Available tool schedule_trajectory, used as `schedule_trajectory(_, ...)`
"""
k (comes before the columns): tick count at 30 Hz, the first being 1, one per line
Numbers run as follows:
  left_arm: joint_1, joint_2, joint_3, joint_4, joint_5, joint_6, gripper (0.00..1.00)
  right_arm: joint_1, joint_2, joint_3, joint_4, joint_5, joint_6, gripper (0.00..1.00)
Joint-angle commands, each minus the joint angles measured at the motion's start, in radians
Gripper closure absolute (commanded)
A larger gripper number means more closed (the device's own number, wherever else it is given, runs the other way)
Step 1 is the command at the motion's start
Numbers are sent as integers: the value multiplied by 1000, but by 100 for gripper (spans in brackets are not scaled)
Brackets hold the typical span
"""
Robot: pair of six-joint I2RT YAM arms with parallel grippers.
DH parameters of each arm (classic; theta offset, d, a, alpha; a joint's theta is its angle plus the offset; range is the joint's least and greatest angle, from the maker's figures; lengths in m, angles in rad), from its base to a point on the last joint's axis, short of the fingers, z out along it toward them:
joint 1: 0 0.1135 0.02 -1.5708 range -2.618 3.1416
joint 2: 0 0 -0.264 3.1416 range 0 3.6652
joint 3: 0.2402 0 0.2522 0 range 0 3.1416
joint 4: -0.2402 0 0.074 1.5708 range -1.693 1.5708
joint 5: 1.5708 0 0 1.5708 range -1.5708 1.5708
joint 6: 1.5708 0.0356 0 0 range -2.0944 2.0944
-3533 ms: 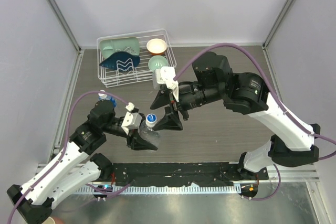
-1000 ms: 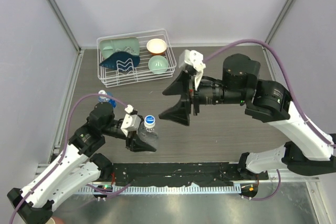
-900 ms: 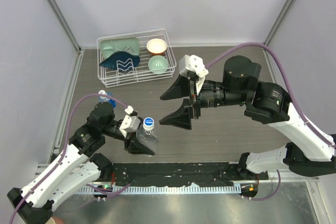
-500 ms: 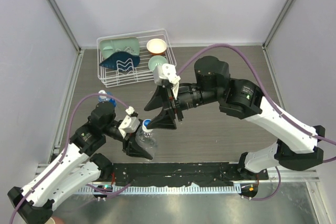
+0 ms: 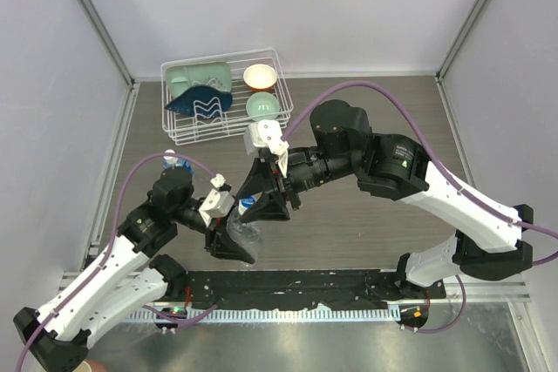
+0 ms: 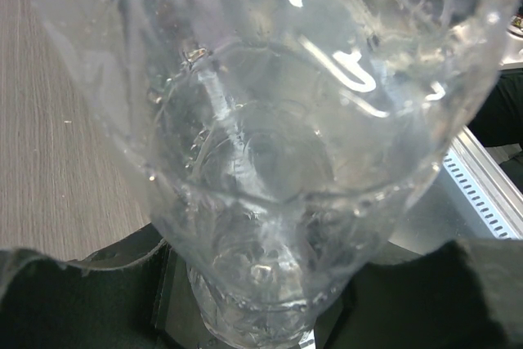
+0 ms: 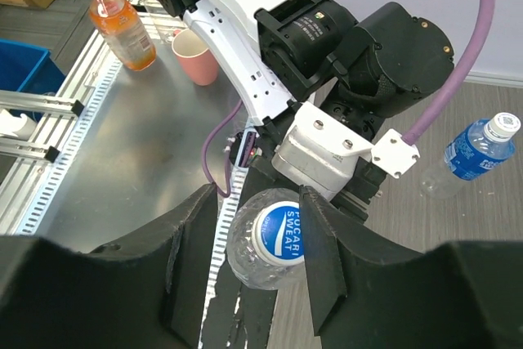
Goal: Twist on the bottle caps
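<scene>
My left gripper point(image 5: 231, 234) is shut on the plain clear bottle point(image 5: 242, 226) and holds it upright; its body fills the left wrist view point(image 6: 270, 136). A white cap point(image 7: 282, 232) with a blue printed top sits on its neck. My right gripper point(image 7: 255, 261) is open and straddles that cap from above point(image 5: 261, 198). One finger point(image 7: 323, 255) is at the cap's edge. The other finger point(image 7: 192, 263) stands apart from it. The blue-label bottle point(image 7: 472, 153) stands on the table with a white cap point(image 7: 500, 126) on it; it also shows beside the left arm point(image 5: 174, 161).
A white wire rack point(image 5: 261, 128) at the back left holds pale green and cream bowls and a dark blue item. A black strip point(image 5: 288, 289) runs along the near edge. An orange drink bottle point(image 7: 121, 26) and a pink cup point(image 7: 196, 55) stand on the metal bench.
My right gripper has swung left and down from mid-table to the cap of the held bottle. My left gripper kept hold of the bottle and shifted it slightly.
</scene>
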Motion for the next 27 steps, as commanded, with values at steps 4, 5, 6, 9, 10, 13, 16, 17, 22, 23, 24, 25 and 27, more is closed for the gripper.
schedule_trajectory(4,8,-2,59,27,20,-5,100,4,-29,36,6,57,-30,50)
schedule_trajectory(5,8,-4,60,26,23,-4,100,4,-29,36,6,64,-33,50)
schedule_trajectory(6,8,-2,62,24,23,-5,100,2,-29,43,5,67,-34,50)
schedule_trajectory(9,10,-4,65,23,23,-4,100,4,-26,50,0,82,-45,49)
schedule_trajectory(10,10,-7,65,23,25,-4,100,4,-25,53,-3,88,-46,49)
schedule_trajectory(13,11,-9,65,23,27,-4,100,4,-22,49,-14,97,-54,49)
schedule_trajectory(16,11,-12,64,18,27,-4,100,4,-12,47,-26,116,-57,49)
schedule_trajectory(17,11,-13,64,21,27,-4,100,4,-11,47,-33,123,-59,49)
schedule_trajectory(22,11,-18,62,14,27,2,100,4,-3,55,-40,121,-60,56)
schedule_trajectory(23,13,-18,64,15,22,4,100,2,-2,55,-41,120,-59,59)
schedule_trajectory(24,13,-21,61,14,20,5,100,4,-3,56,-44,119,-59,66)
schedule_trajectory(25,13,-22,59,14,13,8,100,4,0,56,-47,119,-59,70)
schedule_trajectory(27,14,-27,57,12,1,20,100,4,1,55,-60,119,-56,83)
